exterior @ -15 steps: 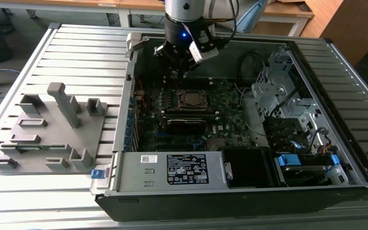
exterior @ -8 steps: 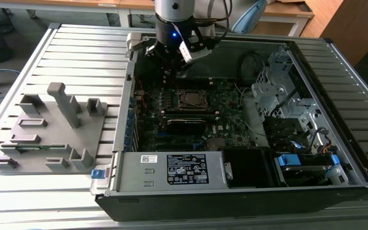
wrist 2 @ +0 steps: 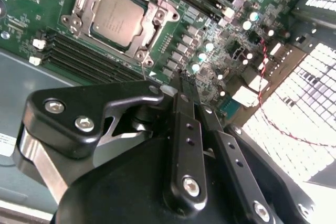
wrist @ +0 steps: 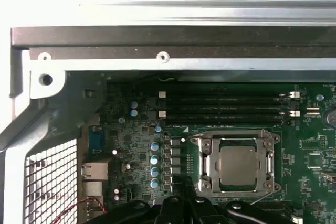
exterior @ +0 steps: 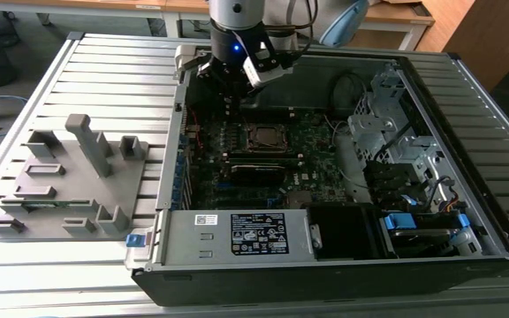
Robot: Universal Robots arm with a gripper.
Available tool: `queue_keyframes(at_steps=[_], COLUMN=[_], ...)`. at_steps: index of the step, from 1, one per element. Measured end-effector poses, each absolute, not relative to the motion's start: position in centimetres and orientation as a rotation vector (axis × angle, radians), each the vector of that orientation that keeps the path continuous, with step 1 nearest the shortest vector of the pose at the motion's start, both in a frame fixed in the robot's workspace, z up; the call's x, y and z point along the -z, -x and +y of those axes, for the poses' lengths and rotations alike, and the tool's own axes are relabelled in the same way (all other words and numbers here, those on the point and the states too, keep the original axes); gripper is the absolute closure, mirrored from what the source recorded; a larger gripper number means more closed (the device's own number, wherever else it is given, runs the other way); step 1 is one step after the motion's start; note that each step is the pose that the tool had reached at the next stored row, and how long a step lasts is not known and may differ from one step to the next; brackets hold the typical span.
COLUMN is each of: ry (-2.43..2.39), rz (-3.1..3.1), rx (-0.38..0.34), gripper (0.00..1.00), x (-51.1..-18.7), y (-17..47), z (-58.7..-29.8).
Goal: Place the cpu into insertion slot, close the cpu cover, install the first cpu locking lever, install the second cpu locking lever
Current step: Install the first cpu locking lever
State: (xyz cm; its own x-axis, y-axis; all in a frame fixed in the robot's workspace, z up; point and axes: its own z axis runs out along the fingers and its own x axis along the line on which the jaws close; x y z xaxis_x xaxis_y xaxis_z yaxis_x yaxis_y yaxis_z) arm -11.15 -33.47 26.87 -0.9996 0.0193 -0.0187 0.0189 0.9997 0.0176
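Slatted grey metal table (exterior: 113,73); on it, open computer case (exterior: 325,281) beside grey fixture tray (exterior: 141,177)

Open room lies above the insertion slot (exterior: 249,138), bounded by the case wall (wrist: 173,45) (just beyond the memory slots (wrist: 226,104)) and the drive cage (exterior: 383,122).

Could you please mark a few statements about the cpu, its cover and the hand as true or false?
1. The cpu sits in the insertion slot. True.
2. The hand is gripping the cpu. False: the hand is apart from the cpu, which lies in the slot.
3. The cpu cover stands upright. False: it lies flat around the cpu.
4. A grey fixture plate lies outside the computer case, at the exterior view's left. True.
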Motion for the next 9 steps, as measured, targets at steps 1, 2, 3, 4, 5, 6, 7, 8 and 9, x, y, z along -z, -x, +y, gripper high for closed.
queue_keyframes(at_steps=[1,2,3,4,5,6,7,8,9], ry=[-0.030,-0.030,-0.030,-0.031,-0.037,-0.046,-0.049,-0.049,-0.049], rz=[3.122,3.122,3.123,3.123,3.122,3.122,3.122,3.122,3.122], rx=[-0.027,-0.027,-0.027,-0.027,-0.027,-0.027,-0.027,-0.027,-0.027], gripper=[0.90,0.90,0.90,0.90,0.90,0.90,0.90,0.90,0.90], x=[-26.86,-26.86,-26.87,-26.87,-26.87,-26.86,-26.86,-26.86,-26.86], y=[11.20,11.24,11.28,11.28,11.28,11.30,11.32,11.32,11.32], z=[-33.47,-33.47,-33.47,-33.47,-33.48,-33.48,-33.47,-33.47,-33.48])
